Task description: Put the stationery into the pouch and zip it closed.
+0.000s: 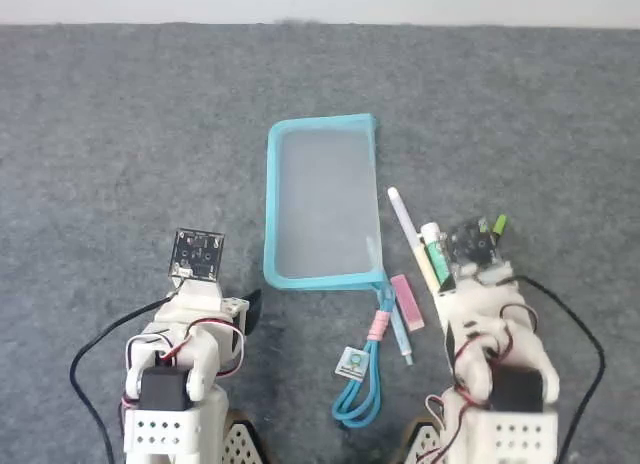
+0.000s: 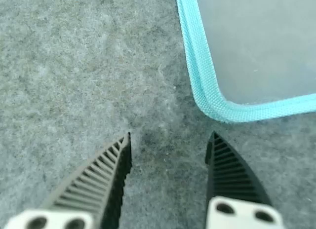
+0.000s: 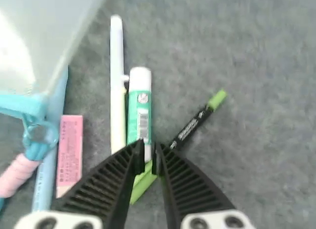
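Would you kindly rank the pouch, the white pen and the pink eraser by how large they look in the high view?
1. pouch, by far the largest.
2. white pen, long but thin.
3. pink eraser, the smallest: shorter than the pen, though wider.

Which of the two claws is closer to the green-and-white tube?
Right. The right gripper hovers at the green-and-white tube's end; the left gripper sits by a corner of the pouch, on its other side.

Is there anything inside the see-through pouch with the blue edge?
Empty, it seems: through the clear turquoise-edged pouch nothing shows, and the white pen, green glue stick and pink eraser lie beside it on the grey mat.
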Controlling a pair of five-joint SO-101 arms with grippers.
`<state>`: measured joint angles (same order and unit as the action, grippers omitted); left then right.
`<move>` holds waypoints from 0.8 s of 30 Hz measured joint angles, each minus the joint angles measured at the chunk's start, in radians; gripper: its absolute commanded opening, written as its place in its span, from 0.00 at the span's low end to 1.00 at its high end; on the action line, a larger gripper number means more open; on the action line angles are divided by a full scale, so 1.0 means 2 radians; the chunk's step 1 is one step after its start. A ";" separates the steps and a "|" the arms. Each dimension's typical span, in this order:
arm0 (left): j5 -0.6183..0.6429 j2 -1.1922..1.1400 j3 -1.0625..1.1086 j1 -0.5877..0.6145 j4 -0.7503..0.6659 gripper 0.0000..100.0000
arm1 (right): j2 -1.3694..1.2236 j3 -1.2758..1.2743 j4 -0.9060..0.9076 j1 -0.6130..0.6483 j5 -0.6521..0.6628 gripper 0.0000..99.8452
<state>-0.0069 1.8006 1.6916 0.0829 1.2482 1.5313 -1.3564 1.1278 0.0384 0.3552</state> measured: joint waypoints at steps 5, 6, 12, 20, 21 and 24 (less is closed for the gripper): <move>0.000 0.000 0.000 0.000 0.000 0.24 | -0.200 0.087 -0.008 0.097 -0.043 0.04; 0.000 0.000 0.000 0.000 0.000 0.24 | -0.236 0.106 -0.008 0.121 -0.058 0.04; 0.000 0.000 0.000 0.000 0.000 0.24 | -0.408 0.168 -0.015 0.223 -0.088 0.04; 0.000 0.000 0.000 0.000 0.000 0.24 | -0.461 0.192 -0.021 0.295 -0.161 0.18; 0.000 0.000 0.000 0.000 0.000 0.24 | -0.461 0.192 -0.021 0.293 -0.163 0.19; 0.000 0.000 0.000 0.000 0.000 0.24 | -0.465 0.192 -0.021 0.294 -0.181 0.19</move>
<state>-0.0069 1.8006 1.6916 0.0829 1.2482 0.6015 -0.9728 1.0863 0.6260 -0.0069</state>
